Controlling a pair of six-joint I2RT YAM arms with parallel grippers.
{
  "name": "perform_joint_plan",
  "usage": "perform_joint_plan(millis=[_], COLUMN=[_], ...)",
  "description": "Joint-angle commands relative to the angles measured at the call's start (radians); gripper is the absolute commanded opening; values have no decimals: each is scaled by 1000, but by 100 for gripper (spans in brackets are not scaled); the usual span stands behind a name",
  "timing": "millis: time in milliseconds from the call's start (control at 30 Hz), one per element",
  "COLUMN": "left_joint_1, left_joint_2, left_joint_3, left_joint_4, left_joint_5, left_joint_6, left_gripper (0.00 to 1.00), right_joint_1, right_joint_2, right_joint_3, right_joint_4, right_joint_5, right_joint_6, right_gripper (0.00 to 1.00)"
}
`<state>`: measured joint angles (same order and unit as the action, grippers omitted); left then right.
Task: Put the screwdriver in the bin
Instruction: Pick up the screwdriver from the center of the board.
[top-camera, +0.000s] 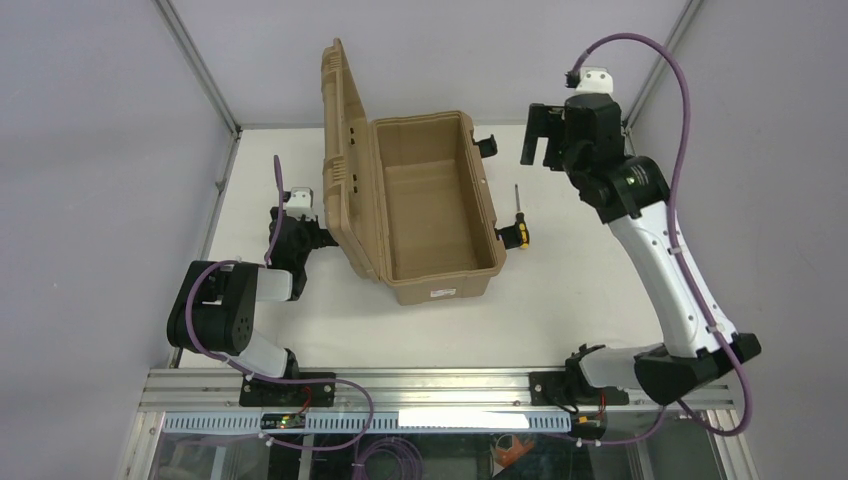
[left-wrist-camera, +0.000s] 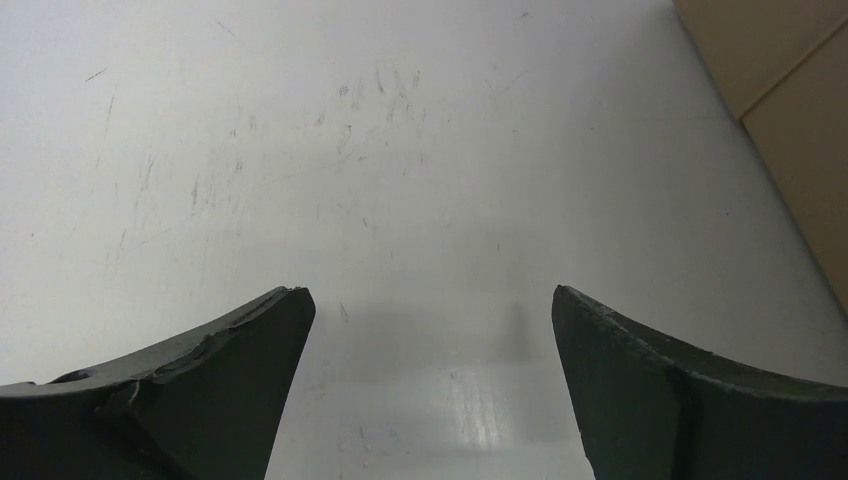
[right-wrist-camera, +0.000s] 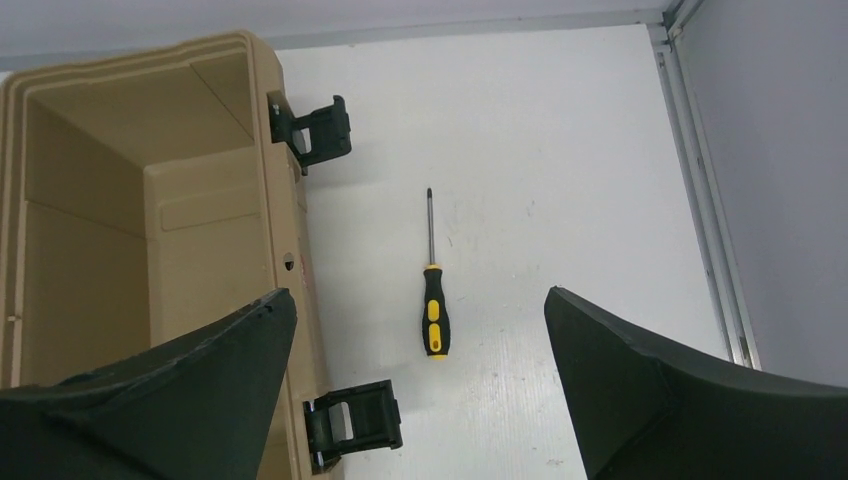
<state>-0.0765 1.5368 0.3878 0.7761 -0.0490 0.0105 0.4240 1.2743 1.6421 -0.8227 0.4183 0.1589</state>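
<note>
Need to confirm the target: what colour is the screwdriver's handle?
The screwdriver handle is yellow and black; clearest in the right wrist view.

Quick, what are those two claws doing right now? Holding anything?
Left gripper: open, holding nothing.
Right gripper: open, holding nothing, above the small yellow-and-black-handled screwdriver lying on the white table.

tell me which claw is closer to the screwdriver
Right. The right claw hangs open above the table, just past the tip of the screwdriver, on its side of the bin. The left claw is open beyond the bin, behind its raised lid.
</note>
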Motion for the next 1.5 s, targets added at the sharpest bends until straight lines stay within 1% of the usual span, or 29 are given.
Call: perform_joint_plan(millis=[0, 233, 400, 567, 900, 1467], left_joint_1=[11, 11, 11, 11, 11, 11], left_joint_2=[-31, -31, -31, -30, -31, -31], left_joint_3=[-6, -4, -6, -4, -4, -5], left_joint_4=[28, 28, 28, 28, 28, 28], left_joint_5=[16, 16, 16, 16, 16, 16], left_joint_6=[-7, -9, -8, -8, -7, -8], left_gripper=[99, 99, 99, 99, 99, 99], right_joint_1=[-12, -54, -93, -132, -194, -219], right_joint_2=[97, 264, 360, 435, 543, 724], right_joint_3=[117, 221, 231, 184, 74, -13], right_joint_4=[-132, -238, -265, -245, -152, -69], right_joint_5=[-3, -67, -141, -234, -352, -401], right_joint_6=[28, 63, 79, 87, 98, 100], right_gripper=[99, 99, 99, 99, 97, 90])
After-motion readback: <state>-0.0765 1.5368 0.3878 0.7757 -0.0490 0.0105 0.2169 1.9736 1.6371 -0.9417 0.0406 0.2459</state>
